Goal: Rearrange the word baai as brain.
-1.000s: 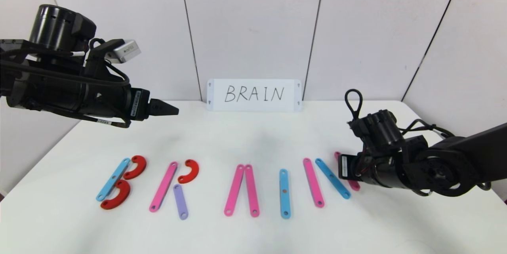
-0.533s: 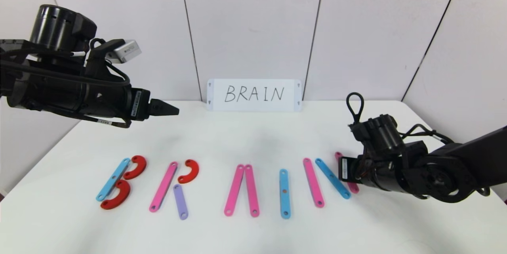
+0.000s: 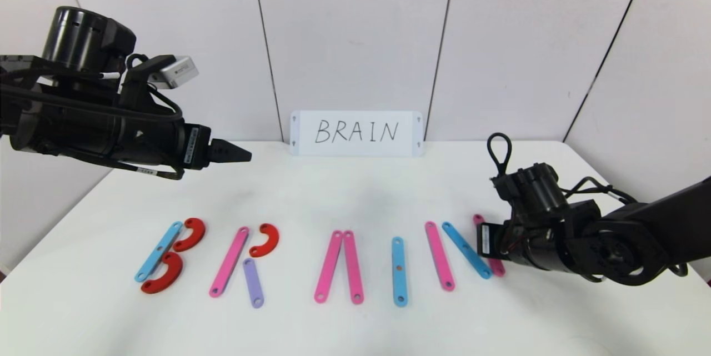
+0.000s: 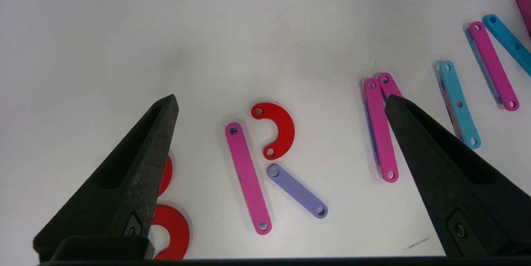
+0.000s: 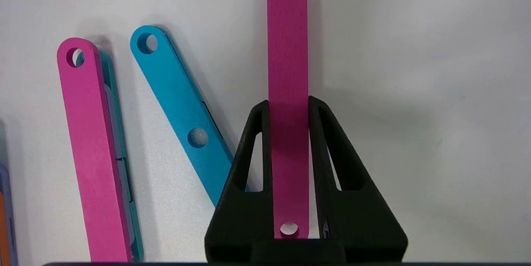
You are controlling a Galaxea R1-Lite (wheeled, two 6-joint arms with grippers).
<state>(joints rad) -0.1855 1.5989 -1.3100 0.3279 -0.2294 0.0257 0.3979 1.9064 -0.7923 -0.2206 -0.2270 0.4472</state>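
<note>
White table, right edge: pink strip.

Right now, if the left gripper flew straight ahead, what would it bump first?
Probably nothing close: the left gripper, jaws open, points out over the bare white table. Depth is hard to judge.

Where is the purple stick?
In the head view, the purple stick lies left of centre on the table, just right of a pink strip and below a red arc.
</note>
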